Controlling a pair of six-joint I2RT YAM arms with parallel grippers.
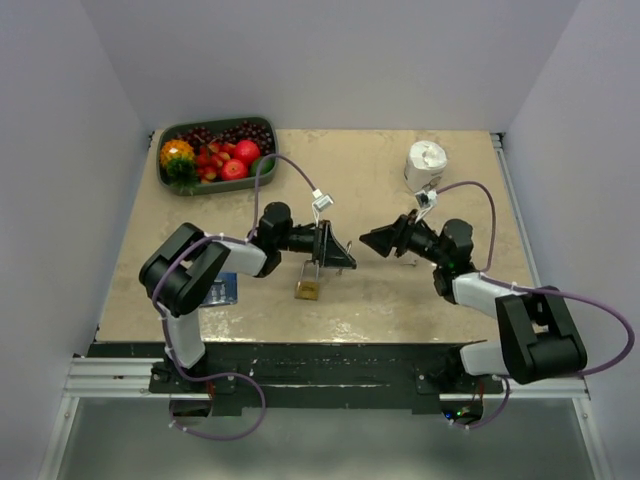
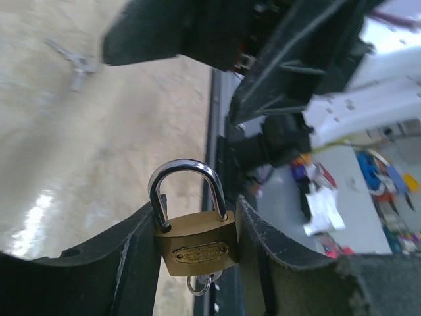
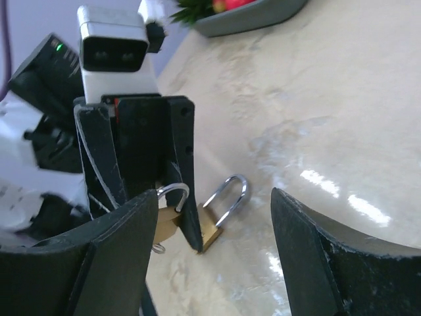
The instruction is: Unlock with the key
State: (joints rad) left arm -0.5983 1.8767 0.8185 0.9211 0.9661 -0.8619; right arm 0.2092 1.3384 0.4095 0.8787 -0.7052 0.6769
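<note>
My left gripper (image 1: 340, 255) (image 2: 196, 207) is shut on a brass padlock (image 2: 197, 243), gripping its body on both sides with the steel shackle (image 2: 187, 171) pointing away from the wrist. Under that padlock's body hang a small silvery key (image 2: 209, 278) and its ring (image 2: 197, 286), at the keyhole end. A second brass padlock (image 3: 217, 227) (image 1: 307, 290) lies on the table beside the left fingers. My right gripper (image 1: 368, 240) (image 3: 214, 204) faces the left one, a short gap away, open with nothing between its fingers. The held padlock (image 3: 164, 224) shows partly behind its left finger.
A small silvery key-shaped piece (image 2: 75, 62) lies on the tabletop beyond the left gripper. A green tray of fruit (image 1: 168, 176) stands at the back left, a white roll (image 1: 427, 165) at the back right, and a blue object (image 1: 222, 288) by the left arm.
</note>
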